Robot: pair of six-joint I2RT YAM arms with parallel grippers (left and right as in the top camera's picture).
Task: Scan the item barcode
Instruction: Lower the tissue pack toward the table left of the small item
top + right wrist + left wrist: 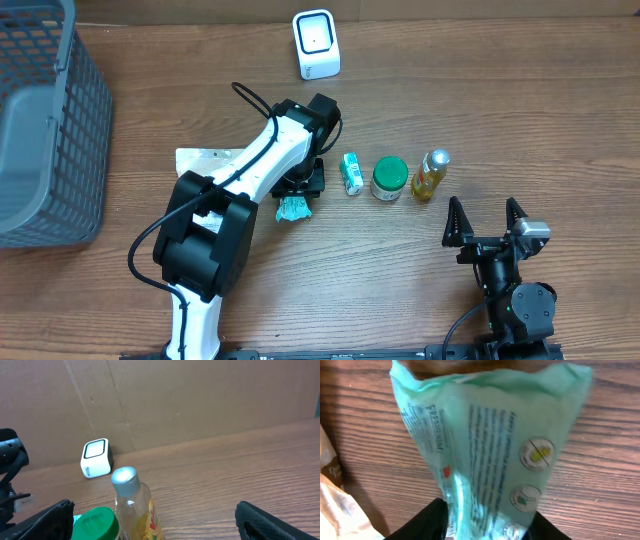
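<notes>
The mint-green printed packet [293,208] lies on the wooden table [380,290] near its middle, its lower end sitting between the black fingers [426,522] of the left gripper [298,190]; whether they pinch it or merely flank it cannot be told. Nearest the robot, the right gripper [483,222] hangs with its jaws spread wide and nothing between them. Beyond it runs a row of a small green carton [351,173], a green-lidded jar [389,179] and a silver-capped bottle [430,175] of yellow liquid, with the white barcode scanner [316,44] at the far edge.
</notes>
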